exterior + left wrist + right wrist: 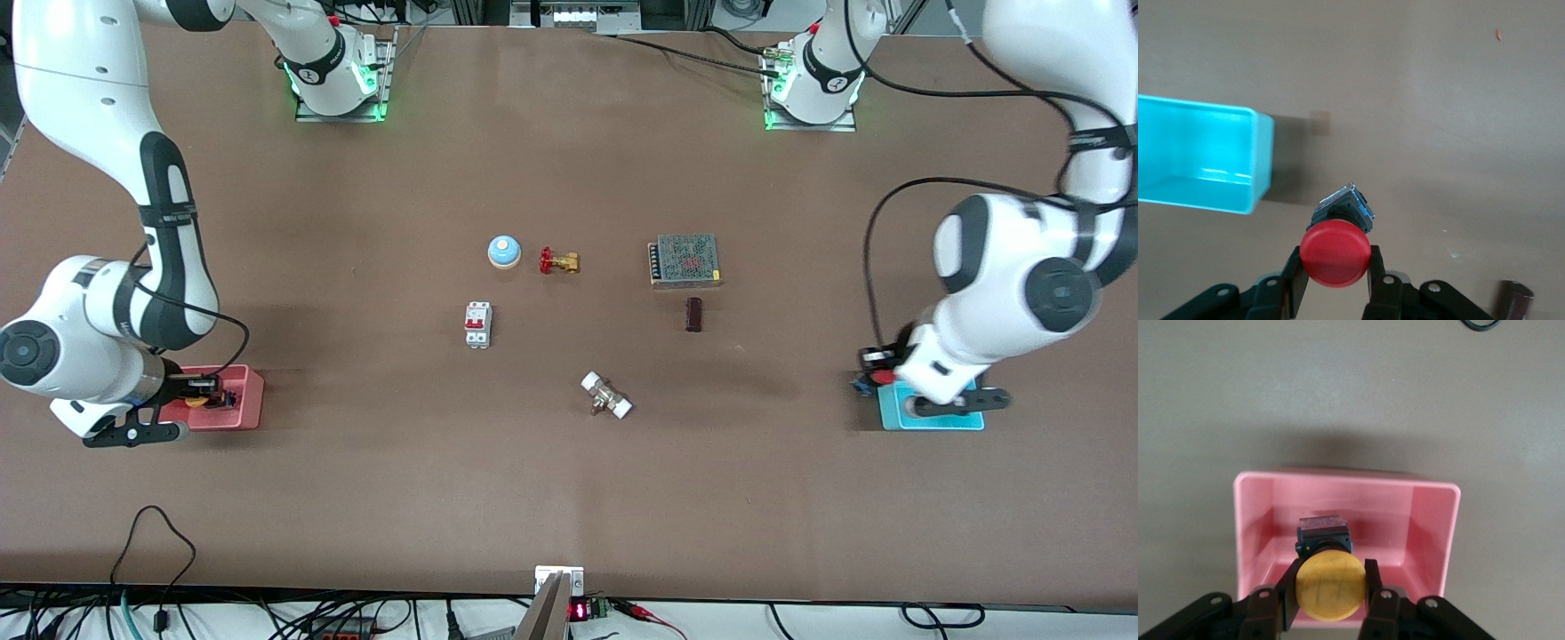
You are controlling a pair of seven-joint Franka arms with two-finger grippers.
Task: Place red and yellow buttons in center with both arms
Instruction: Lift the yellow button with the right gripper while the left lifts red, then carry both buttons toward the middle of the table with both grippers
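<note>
My left gripper is shut on the red button, gripping its round cap. It holds the button over bare brown tabletop just beside the cyan tray. In the front view this gripper and the red button are at the tray's edge toward the table centre. My right gripper is shut on the yellow button and holds it over the pink tray. In the front view it is over the pink tray with the yellow button.
Around the table's middle are a blue-domed bell, a brass valve with a red handwheel, a white breaker, a metal mesh box, a dark brown block and a white-ended fitting.
</note>
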